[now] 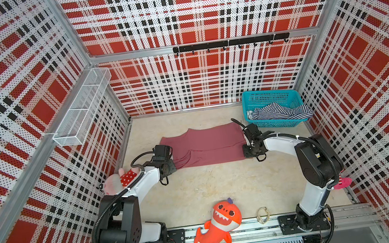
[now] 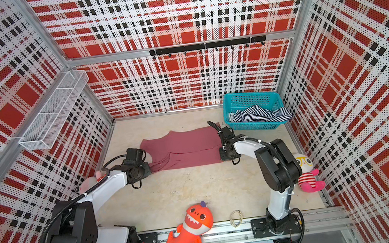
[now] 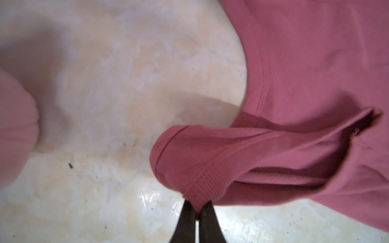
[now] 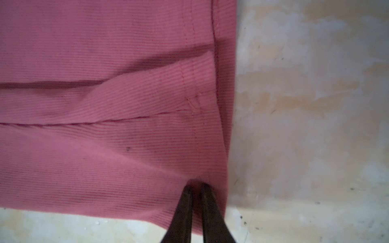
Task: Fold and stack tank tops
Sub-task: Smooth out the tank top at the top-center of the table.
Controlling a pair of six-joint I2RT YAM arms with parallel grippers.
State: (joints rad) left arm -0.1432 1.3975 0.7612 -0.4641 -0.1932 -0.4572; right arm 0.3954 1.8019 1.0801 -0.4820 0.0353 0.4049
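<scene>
The rose tank top (image 1: 206, 145) lies spread mid-table (image 1: 209, 188), with one long flap laid over its body; I judge the fold begun, not finished. My left gripper (image 3: 196, 207) is clamped on a ribbed strap end. My right gripper (image 4: 196, 186) is pinched shut on the hem corner at the opposite end. The striped tank top (image 1: 280, 112) sits crumpled in the teal basket (image 1: 268, 94), far right corner, unfolded. No stack exists. Outstanding: finish this fold, fold the striped one, stack both. No brand, label or legible writing found.
</scene>
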